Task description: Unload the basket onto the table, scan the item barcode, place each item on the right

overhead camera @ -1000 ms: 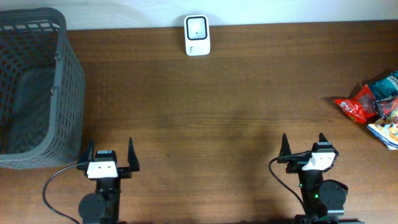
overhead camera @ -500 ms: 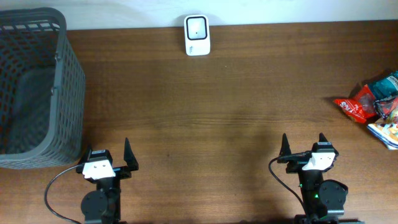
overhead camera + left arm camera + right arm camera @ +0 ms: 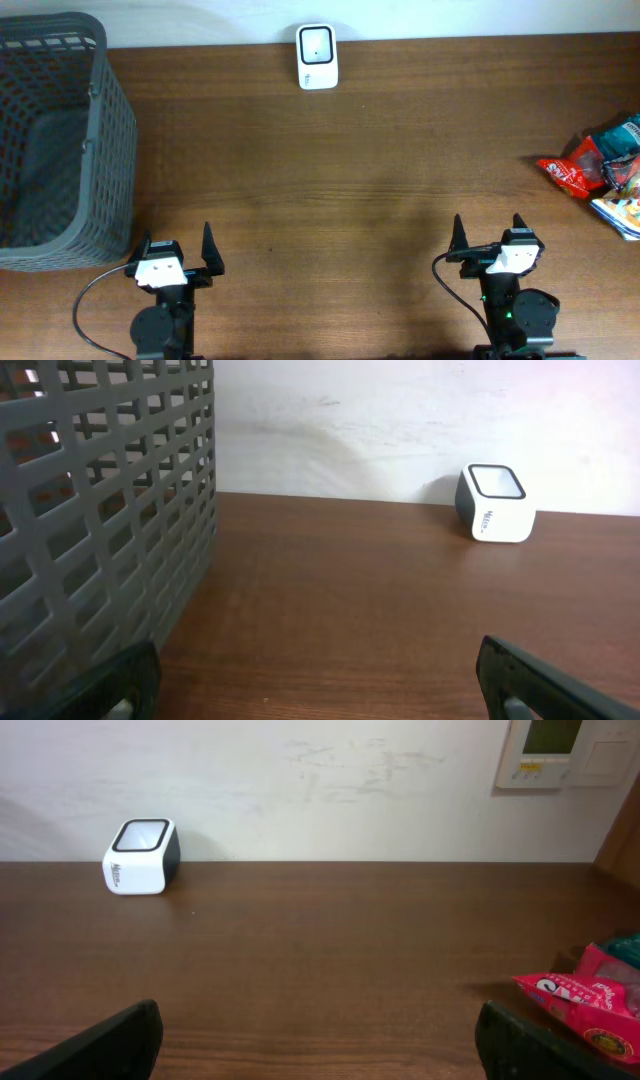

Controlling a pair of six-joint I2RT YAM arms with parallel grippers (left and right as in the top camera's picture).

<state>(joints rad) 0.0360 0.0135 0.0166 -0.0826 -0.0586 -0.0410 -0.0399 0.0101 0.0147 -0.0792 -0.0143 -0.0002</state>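
The white barcode scanner [image 3: 317, 56] stands at the table's back edge against the wall, its dark window facing up; it also shows in the left wrist view [image 3: 495, 505] and the right wrist view [image 3: 140, 857]. The items are snack packets [image 3: 600, 170] piled at the right edge, a red packet [image 3: 580, 1010] nearest. My left gripper [image 3: 176, 242] hovers at the front left, open and empty [image 3: 318, 680]. My right gripper [image 3: 488, 228] is at the front right, open with only bare wood between its fingers [image 3: 318, 1035].
A tall grey mesh basket [image 3: 55, 140] fills the left side of the table, close to the left gripper [image 3: 90, 530]. A wall panel [image 3: 565, 750] hangs above the table's far right. The brown wooden table [image 3: 350, 180] spreads between the grippers and the scanner.
The left gripper has shifted very slightly down. The right arm, the scanner and the packets have not moved.
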